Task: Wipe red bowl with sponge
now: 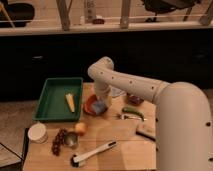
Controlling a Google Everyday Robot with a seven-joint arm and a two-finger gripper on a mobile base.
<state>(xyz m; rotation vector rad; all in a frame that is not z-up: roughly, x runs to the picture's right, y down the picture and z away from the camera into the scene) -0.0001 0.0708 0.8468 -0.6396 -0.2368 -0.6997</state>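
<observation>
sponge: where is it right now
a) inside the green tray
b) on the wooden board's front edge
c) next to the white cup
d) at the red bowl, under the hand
d: the blue-grey sponge sits at the right side of the red bowl, directly below the hand that reaches down onto it.

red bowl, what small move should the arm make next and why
Probably slide the blue-grey rectangular sponge across the small shallow orange-red bowl toward the green rectangular tray: the end effector is down at the bowl, with the sponge on the side away from the tray.
</observation>
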